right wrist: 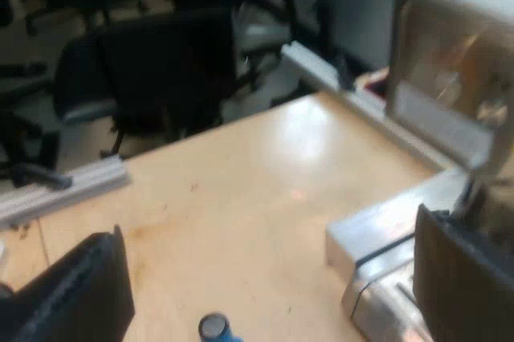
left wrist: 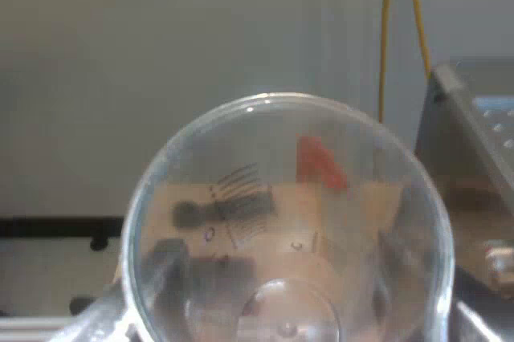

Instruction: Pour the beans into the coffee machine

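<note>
A clear measuring glass (left wrist: 289,221) sits right before the left wrist camera, its open mouth facing me, and I see through to its bottom. Dark blurred shapes of my left gripper's fingers (left wrist: 165,274) press at its sides, so the gripper is shut on it. Through the glass a red shape (left wrist: 319,164) shows over the wooden table. The espresso machine (left wrist: 470,165) stands close beside the glass. My right gripper (right wrist: 273,294) hangs open over the table, with its fingers (right wrist: 76,294) wide apart. A blue tamper (right wrist: 215,328) stands on the table between them.
The espresso machine's metal body (right wrist: 450,77) and its low silver base (right wrist: 385,238) stand by one right finger. An aluminium rail (right wrist: 64,189) runs along the table's edge. Dark office chairs (right wrist: 152,69) stand beyond the wooden table (right wrist: 241,189).
</note>
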Robot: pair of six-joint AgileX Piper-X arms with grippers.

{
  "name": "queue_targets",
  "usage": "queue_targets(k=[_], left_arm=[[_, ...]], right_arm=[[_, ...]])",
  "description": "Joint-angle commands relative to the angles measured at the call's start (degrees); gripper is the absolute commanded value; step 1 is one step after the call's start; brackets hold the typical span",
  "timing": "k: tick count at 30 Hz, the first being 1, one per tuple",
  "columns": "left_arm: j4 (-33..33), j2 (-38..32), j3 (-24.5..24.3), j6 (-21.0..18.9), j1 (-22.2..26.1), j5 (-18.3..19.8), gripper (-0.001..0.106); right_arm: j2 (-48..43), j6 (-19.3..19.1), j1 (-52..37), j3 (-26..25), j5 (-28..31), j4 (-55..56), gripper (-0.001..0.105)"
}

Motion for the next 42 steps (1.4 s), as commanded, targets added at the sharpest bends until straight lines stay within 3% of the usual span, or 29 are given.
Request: queue_targets(k=[1,5,11,20,21,23,26,31,36,42], left_arm=[[-5.6,-2.77,12.4,-2.13,1.2,0.32,0.014],[-9.77,-5.82,22.67,-2.13,1.33,0.32,0.014],[-19.68,-6.47,34.14,-2.13,1.33,0.09,0.014],[-37.84,-6.47,49.05,-2.13,1.33,-0.62,0.014],[-37.84,-6.47,49.05,-2.13,1.33,-0.62,0.014],[-50.75,-6.47,55.6,-1.34,1.33,-0.62,0.014],[-58.04,-6.47,59.95,-1.05,1.33,-0.93,0.014],[-59.07,-4.03,61.98,-0.76,1.33,-5.5,0.014],[-61.53,1.88,61.97,0.04,1.33,-5.37,0.014],[-72.13,11.9,61.97,0.04,1.33,-5.68,0.014]], right_arm=[[2.71,0.34,1.65,0.65,0.0,-1.69,0.074],[5.18,3.87,2.77,4.88,1.24,-8.61,0.074],[10.39,5.07,2.76,9.72,2.78,-17.5,0.074],[20.97,6.45,2.76,10.03,2.78,-27.07,0.074],[21.77,6.76,2.76,10.03,2.78,-27.8,0.074],[25.39,7.74,2.76,10.03,2.78,-32.42,0.074],[28.75,8.07,2.76,10.03,2.78,-36.36,0.074],[32.6,9.18,2.61,10.03,3.23,-39.98,0.074],[34.52,9.17,2.61,10.03,4.07,-40.82,0.074],[34.67,9.17,2.61,10.03,4.05,-41.2,0.074]])
